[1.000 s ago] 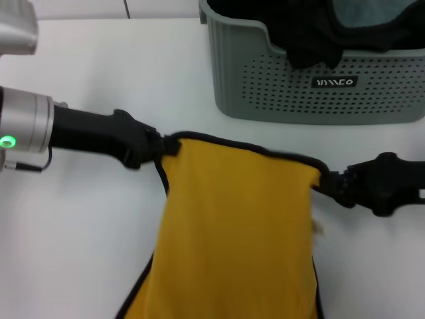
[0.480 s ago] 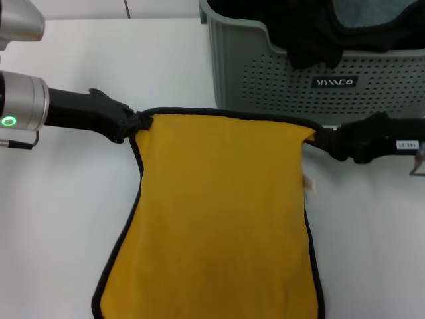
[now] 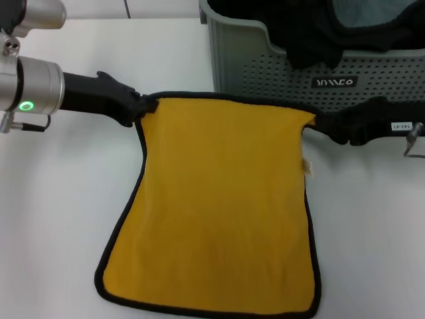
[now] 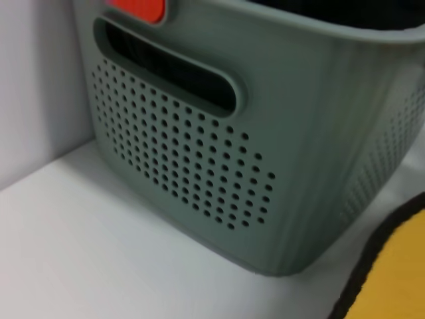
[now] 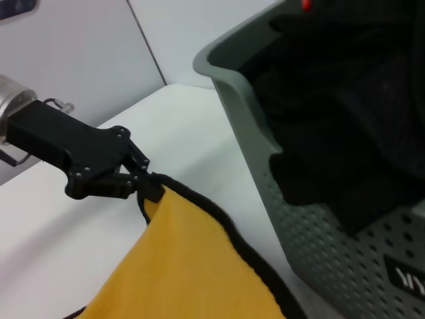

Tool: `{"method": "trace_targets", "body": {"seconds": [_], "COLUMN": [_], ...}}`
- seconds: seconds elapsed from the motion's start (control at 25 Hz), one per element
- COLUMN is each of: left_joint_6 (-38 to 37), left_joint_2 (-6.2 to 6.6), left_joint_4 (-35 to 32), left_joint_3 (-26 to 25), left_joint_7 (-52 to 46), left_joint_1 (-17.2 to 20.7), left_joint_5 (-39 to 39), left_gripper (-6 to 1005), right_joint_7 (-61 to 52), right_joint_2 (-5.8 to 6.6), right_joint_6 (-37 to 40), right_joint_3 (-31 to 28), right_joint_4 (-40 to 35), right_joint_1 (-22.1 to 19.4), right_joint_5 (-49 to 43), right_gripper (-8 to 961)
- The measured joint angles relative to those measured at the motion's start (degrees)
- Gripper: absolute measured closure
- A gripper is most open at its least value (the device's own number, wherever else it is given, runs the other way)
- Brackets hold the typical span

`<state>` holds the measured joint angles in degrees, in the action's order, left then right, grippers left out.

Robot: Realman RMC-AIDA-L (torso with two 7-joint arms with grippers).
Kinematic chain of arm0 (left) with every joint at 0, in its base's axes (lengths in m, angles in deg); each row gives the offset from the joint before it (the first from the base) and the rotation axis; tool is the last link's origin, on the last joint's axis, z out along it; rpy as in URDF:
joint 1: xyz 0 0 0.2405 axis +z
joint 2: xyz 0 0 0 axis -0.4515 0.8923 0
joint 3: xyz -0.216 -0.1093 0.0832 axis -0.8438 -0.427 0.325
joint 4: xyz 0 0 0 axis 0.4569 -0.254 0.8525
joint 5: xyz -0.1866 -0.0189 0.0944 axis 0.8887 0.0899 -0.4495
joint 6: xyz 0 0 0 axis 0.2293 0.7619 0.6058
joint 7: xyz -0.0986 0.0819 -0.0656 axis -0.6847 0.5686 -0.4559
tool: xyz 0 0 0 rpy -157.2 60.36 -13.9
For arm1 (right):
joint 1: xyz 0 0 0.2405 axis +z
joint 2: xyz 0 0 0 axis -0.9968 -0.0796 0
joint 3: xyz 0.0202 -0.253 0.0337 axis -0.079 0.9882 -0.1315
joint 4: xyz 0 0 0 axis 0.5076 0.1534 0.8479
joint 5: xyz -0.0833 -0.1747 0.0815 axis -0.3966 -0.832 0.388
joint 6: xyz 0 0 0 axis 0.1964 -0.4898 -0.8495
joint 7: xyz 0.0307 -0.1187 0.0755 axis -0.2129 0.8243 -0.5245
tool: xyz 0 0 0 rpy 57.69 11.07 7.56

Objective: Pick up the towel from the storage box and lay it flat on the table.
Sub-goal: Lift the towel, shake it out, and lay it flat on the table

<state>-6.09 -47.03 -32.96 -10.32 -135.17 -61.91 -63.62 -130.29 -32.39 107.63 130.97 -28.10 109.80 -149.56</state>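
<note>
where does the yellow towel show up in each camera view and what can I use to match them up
Head view: the towel fills the centre, spread yellow side up, its far corners pinched by the left gripper and the right gripper.
Left wrist view: only a black-edged corner shows, beside the box.
Right wrist view: the towel hangs from the left gripper.
Shared landmark: the storage box, seen in all three.

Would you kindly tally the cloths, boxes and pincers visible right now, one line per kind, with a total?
Cloths: 2, the yellow towel on the table and a black cloth in the box.
Boxes: 1, the storage box.
Pincers: 2, left pincer and right pincer, each gripping a towel corner.
Total: 5.
</note>
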Motion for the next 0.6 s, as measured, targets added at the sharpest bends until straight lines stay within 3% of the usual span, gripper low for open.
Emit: {"method": "trace_targets", "body": {"seconds": [0.36,0.52,0.6], "left_joint_6": [1.36,1.81,2.08], "left_joint_2": [-0.12,-0.11,-0.09], "left_joint_4": [0.39,0.52,0.11], "left_joint_3": [1.87,1.69,1.65], "left_joint_7": [-0.88,-2.67,-2.88], "left_joint_1": [-0.72,-0.78,-0.61], "left_joint_5": [-2.08,-2.61,-2.65], "left_gripper": [948,839,784], "right_joint_7": [-0.90,-2.66,-3.29], "right_joint_2": [-0.33,-0.36,-0.19], "right_joint_6": [2.56,2.43,3.13], "right_joint_3": [0.14,-0.48,-1.20], "right_joint_4": [1.08,1.03,1.06], "right_joint_1": [2.29,1.75,1.59], "right_joint_5": [-1.01,-1.53,-1.60], "right_gripper": [925,924,791]}}
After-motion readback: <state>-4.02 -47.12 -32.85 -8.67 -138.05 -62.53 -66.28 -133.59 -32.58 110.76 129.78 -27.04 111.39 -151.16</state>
